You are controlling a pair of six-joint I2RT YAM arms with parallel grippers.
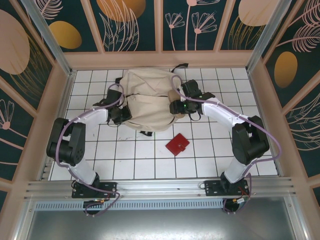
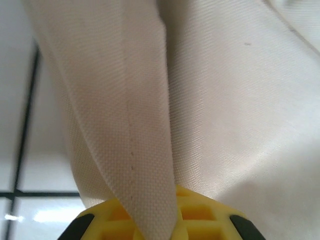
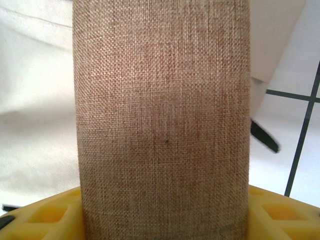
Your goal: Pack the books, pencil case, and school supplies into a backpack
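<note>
Cream-beige canvas, soft and slumped: the backpack (image 1: pixel 147 97) sits at twelve o'clock on the tiled table (image 1: pixel 150 160). The left gripper (image 2: pixel 155 222) is clenched on a fold of its fabric, at the bag's nine o'clock. The right gripper (image 3: pixel 165 220) grasps the tan woven pencil case (image 3: pixel 160 110) at the bag's three o'clock. The red case (image 1: pixel 177 144) lies flat at the bag's five o'clock, apart from it.

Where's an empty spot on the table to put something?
The white tiles in front of the backpack, left of the red case, are bare. So is the far right corner. It's crowded at the backpack's sides, where the left hand and right hand are.
</note>
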